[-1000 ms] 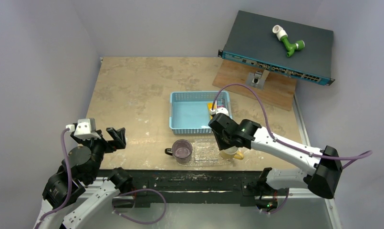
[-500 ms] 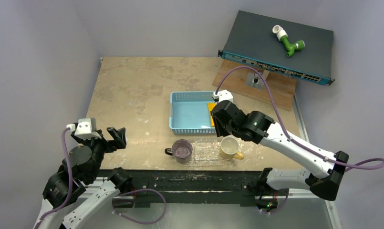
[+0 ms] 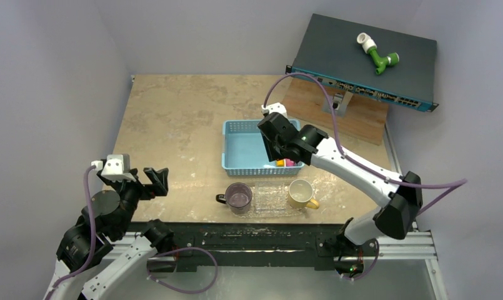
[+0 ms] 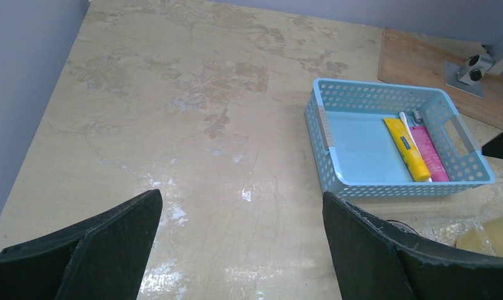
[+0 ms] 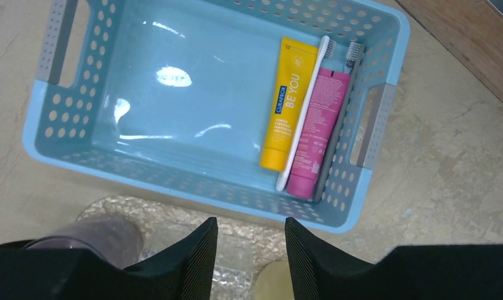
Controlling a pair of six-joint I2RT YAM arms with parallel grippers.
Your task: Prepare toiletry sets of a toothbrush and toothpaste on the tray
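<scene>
Nearest, the left claw [image 4: 239,200] is held spread wide and empty above the mottled beige counter [image 4: 174,112]. Next out, the clear glittery oblong tray [image 3: 270,200] is seen with no set laid on it (a purple cup [image 3: 239,196] and a yellow mug [image 3: 300,192] stand at its ends). Beyond, the right claw [image 5: 250,225] hovers part-spread, gripping nothing, over the light-blue lattice basket [image 5: 174,174], where the yellow toothpaste tube [image 5: 287,106], thin white toothbrush [image 5: 303,115] and pink toothpaste tube [image 5: 317,131] lie side by side. A first pick is judged in hand; a lined-up descent onto one item is called for.

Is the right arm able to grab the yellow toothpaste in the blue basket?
Probably yes. The right end effector hovers above the open basket with nothing covering the yellow toothpaste, though a toothbrush lies right against it.
</scene>
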